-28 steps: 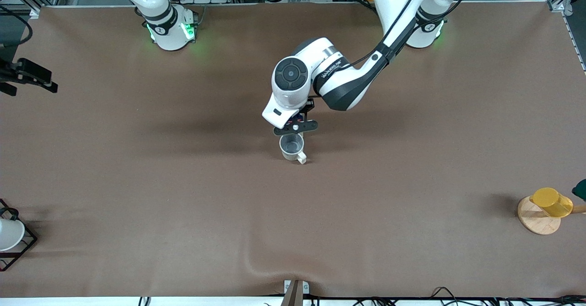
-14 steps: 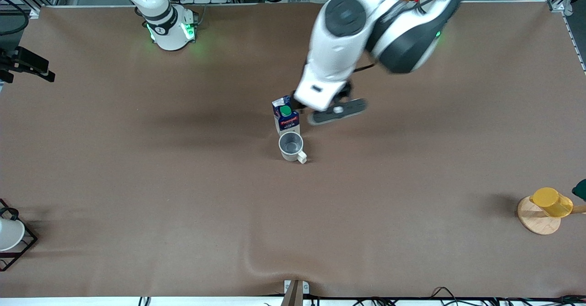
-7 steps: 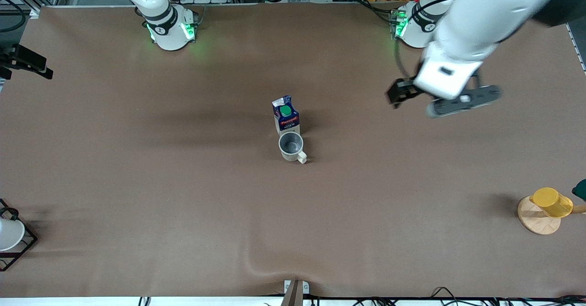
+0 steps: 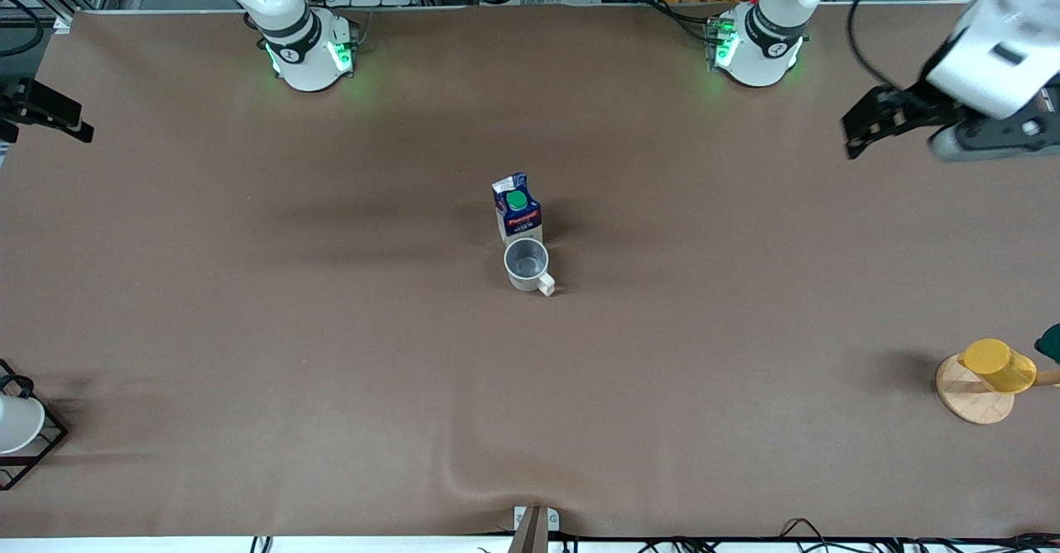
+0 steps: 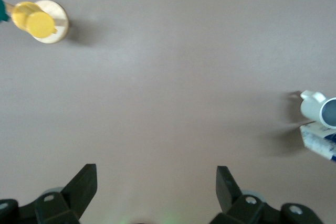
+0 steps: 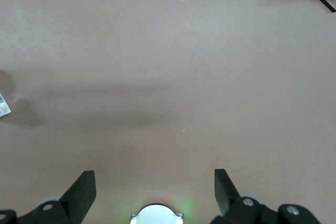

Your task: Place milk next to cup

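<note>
Brown table (image 4: 248,329), milk (image 4: 517,205) beside cup (image 4: 527,263)

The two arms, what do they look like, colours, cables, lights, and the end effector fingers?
Both arms have glossy white shells. Each round base glows with green lights: the right arm's and the left arm's. A black cable loops along the left arm. The left end effector and the right end effector each have two black wedge-shaped fingers.

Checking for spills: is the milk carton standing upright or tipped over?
Upright. The milk carton stands on its base beside the cup, green cap up, free of both grippers.
</note>
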